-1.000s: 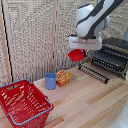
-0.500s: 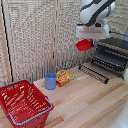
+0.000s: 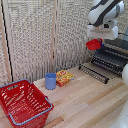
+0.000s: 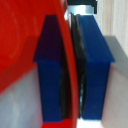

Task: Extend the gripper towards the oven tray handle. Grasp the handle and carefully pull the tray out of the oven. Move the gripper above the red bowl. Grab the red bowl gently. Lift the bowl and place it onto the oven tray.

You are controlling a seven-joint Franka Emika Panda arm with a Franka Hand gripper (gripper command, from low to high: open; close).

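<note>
Red bowl [image 3: 93, 44] hangs in the air, its rim pinched between the blue fingers [image 4: 54, 70] of the gripper [image 3: 96, 40], above the pulled-out tray [image 3: 93, 73] and beside the oven [image 3: 113, 57]. Below lies a pale wooden table [image 3: 90, 102], backed by woven screens [image 3: 35, 35].

I get soft, even, bright light in the exterior view, with faint shadows under the red mesh basket [image 3: 24, 104] and the blue cup [image 3: 50, 81]. It is coarse and slightly blurred. My wrist view is badly out of focus; the red bowl [image 4: 20, 45] rim smears between the blue fingers [image 4: 95, 65].
</note>
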